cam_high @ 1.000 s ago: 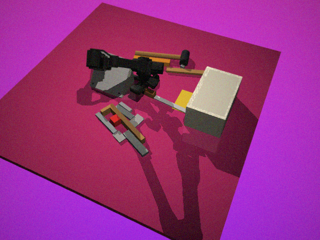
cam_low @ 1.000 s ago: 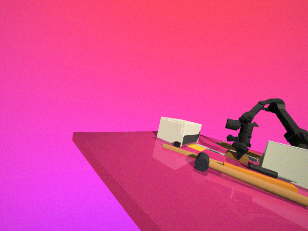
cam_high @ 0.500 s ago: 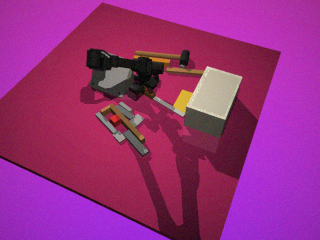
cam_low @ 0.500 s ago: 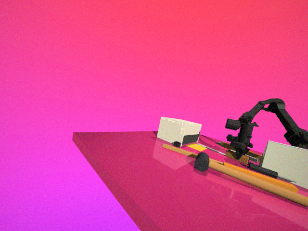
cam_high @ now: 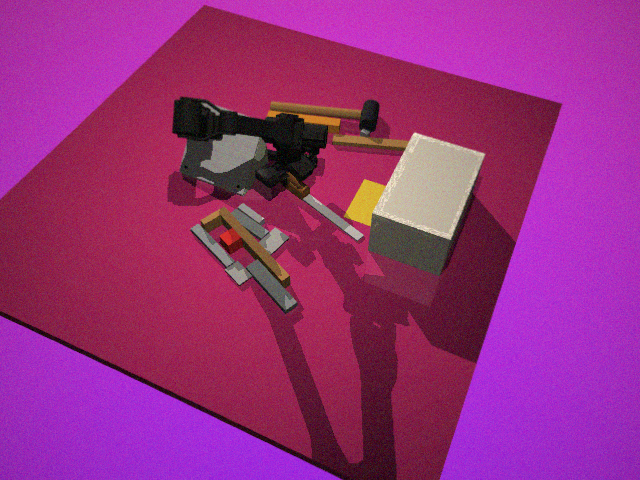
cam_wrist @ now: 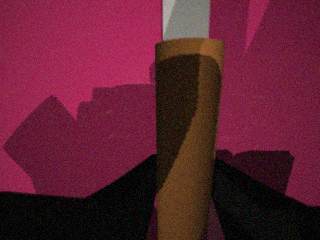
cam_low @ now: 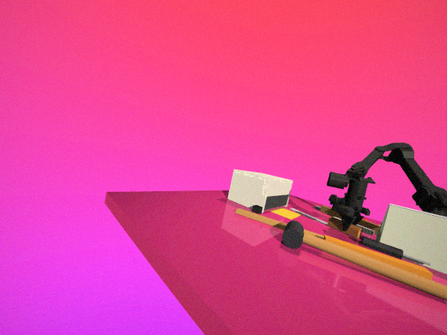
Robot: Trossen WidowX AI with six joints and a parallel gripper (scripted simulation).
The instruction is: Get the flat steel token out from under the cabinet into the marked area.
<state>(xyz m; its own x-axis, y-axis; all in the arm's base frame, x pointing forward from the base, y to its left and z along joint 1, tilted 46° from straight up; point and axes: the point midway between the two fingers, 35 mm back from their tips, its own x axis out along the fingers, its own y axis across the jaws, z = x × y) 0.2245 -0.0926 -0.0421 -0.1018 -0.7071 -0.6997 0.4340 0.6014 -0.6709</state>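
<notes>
My gripper [cam_high: 290, 177] [cam_low: 347, 225] [cam_wrist: 182, 161] is shut on the brown wooden handle of a flat-bladed tool. Its grey blade [cam_high: 333, 217] [cam_low: 309, 216] [cam_wrist: 186, 20] points toward the cabinet side, with its tip short of the cabinet and beside the yellow marked area. The pale cabinet [cam_high: 429, 186] [cam_low: 246, 189] has a dark opening [cam_low: 277, 202] low in the side facing the yellow marked area [cam_high: 363, 202] [cam_low: 286, 213]. No token can be made out on the yellow area or elsewhere; the cabinet hides what is under it.
A black-headed mallet [cam_high: 368, 115] [cam_low: 292, 234], an orange block [cam_high: 325, 124] and a wooden stick [cam_high: 369, 142] [cam_low: 248, 216] lie behind. A large grey block [cam_high: 232, 155] [cam_low: 411, 230] stands near the arm. Grey bars, a wooden angle piece [cam_high: 253, 242] and a red block [cam_high: 231, 240] lie in front.
</notes>
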